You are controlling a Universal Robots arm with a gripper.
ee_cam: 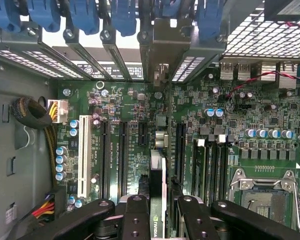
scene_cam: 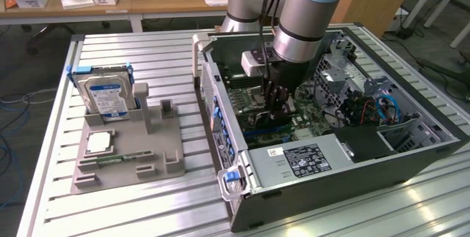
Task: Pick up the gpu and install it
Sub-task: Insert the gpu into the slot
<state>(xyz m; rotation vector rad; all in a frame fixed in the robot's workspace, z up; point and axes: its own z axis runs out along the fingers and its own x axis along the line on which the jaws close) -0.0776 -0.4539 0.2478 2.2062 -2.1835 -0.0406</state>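
The arm reaches down into the open computer case (scene_cam: 411, 154), which lies on its side on the slatted worktop (scene_cam: 132, 204), in the half toward the exterior view's right edge. The hand (scene_cam: 278, 113) is deep inside the case, just over the motherboard (scene_cam: 250, 91).

In the wrist view the hand (ee_cam: 162, 202) is narrow and it grips the gpu (ee_cam: 157, 185). One black finger (ee_cam: 135, 220) presses on each flat side of the card. The gpu is seen from its thin edge, black with a small green logo near the fingers. It stands upright on the motherboard (ee_cam: 115, 100), between the long black expansion slots (ee_cam: 122, 150) and the slot (ee_cam: 180, 150) on its other side. Its far end points to the row of metal slot covers (ee_cam: 115, 55) at the back wall of the case. Whether the card already sits fully in a slot, one cannot tell.

The CPU socket (ee_cam: 262, 192) is near, on the same board.

Near the worktop edge at the exterior view's left lies a grey holder (scene_cam: 158, 154). A hard drive (scene_cam: 109, 97) with a blue label stands upright in it, and a narrow green RAM stick (scene_cam: 118, 160) lies in its front part. Both are well apart from the hand.
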